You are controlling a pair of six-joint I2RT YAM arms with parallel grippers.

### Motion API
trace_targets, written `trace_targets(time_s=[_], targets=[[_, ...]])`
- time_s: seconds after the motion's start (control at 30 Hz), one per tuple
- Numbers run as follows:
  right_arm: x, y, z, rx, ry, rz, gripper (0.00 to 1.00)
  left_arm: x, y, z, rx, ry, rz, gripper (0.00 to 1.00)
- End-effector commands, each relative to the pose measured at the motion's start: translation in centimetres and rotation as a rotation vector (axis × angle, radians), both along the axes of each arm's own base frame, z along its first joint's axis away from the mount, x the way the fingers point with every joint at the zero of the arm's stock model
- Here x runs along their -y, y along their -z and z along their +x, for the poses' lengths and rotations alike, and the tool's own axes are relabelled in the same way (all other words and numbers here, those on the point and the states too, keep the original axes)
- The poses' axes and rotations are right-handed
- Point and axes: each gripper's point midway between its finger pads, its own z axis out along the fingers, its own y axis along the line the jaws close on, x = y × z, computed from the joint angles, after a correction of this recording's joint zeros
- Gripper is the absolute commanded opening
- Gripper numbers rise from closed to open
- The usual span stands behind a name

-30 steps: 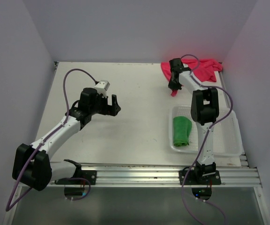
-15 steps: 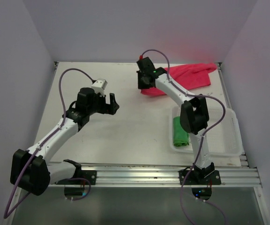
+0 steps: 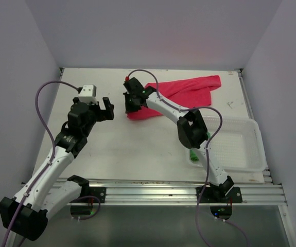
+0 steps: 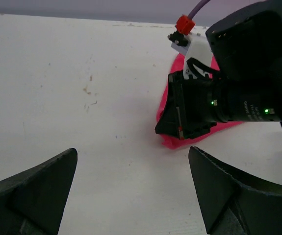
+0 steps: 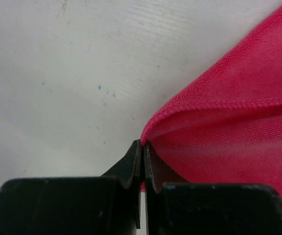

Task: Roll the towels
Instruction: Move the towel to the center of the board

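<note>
Right arm stretched left across table [image 3: 137, 139] | right gripper [image 3: 131, 104] pinching pink towel [image 3: 186, 88] corner | left gripper [image 3: 108, 108] wide, nearby

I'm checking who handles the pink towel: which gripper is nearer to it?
Right. The right gripper is shut on the pink towel at its left corner; the left gripper hangs open over the table to the towel's left, not touching it.
</note>
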Motion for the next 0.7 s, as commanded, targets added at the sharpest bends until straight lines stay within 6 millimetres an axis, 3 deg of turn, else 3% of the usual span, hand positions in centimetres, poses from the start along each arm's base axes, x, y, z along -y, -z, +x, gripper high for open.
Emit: trace_targets(time_s=[0.0, 0.3, 0.43, 0.47, 0.57, 0.67], targets=[[-5.7, -2.5, -1.1, -0.003, -0.067, 0.166, 0.00, -2.3, -1.6, 0.2, 0.070, -0.117, 0.003, 1.00], [-13.5, -2.9, -3.2, -0.053, -0.196, 0.404, 0.01, -2.0, -1.3, 0.4, 0.061, -0.106, 0.006, 1.00], [-15.4, -3.9, -4.7, -0.070, -0.281, 0.503, 0.20, -1.8, -1.2, 0.5, 0.058, -0.098, 0.005, 1.00], [-15.4, -3.9, -4.7, -0.068, -0.284, 0.503, 0.36, -1.8, -1.2, 0.5, 0.056, -0.097, 0.005, 1.00], [-14.8, -4.4, -4.5, -0.055, -0.276, 0.482, 0.56, -1.7, -1.1, 0.6, 0.053, -0.096, 0.005, 1.00], [-13.8, -5.9, -3.7, -0.011, -0.249, 0.462, 0.63, -1.7, -0.6, 0.6, 0.039, -0.093, 0.004, 1.00]])
